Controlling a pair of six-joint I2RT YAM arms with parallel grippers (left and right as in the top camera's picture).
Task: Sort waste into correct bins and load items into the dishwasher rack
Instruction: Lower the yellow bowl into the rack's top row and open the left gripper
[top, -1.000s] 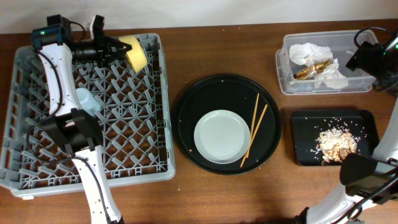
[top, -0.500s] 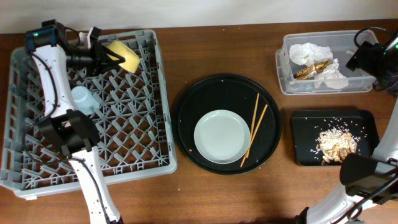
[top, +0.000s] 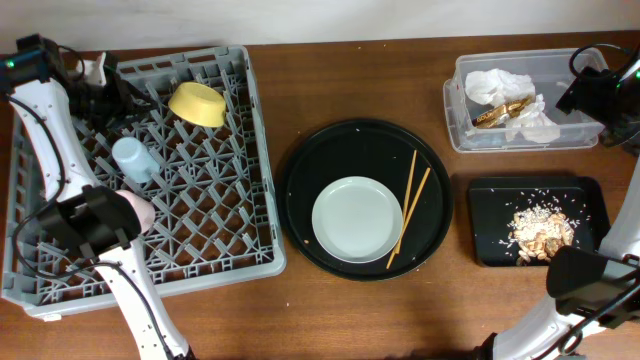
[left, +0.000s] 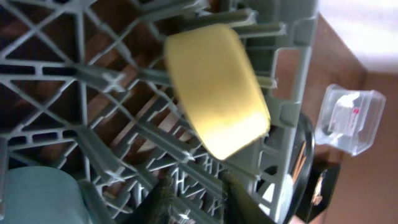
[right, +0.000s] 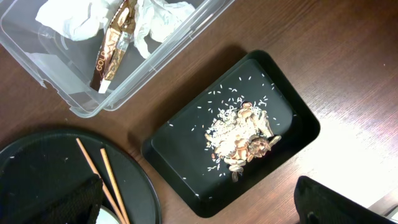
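The yellow bowl (top: 197, 103) lies tilted on the pegs at the back of the grey dishwasher rack (top: 225, 250); it also shows in the left wrist view (left: 214, 96). My left gripper (top: 108, 86) is nearly closed and empty, left of the bowl (left: 200, 202). The blue cup (top: 133, 160) and pink cup (top: 142, 211) sit in the rack. The pale plate (top: 357, 219) and two chopsticks (top: 410, 205) lie on the round black tray (top: 300, 165). My right gripper (top: 588, 93) hangs open and empty above the bins (right: 199, 211).
The clear tub (top: 457, 130) holds white napkins (top: 497, 82) and the gold wrapper (top: 500, 110). The flat black tray (top: 490, 200) holds food scraps (top: 538, 228). Both show in the right wrist view, tub (right: 74, 102) and tray (right: 180, 143). Bare wood lies between rack and round tray.
My left gripper let go of the yellow bowl and drew back to the left. The bowl now rests in the rack's back row. The right arm has not moved.
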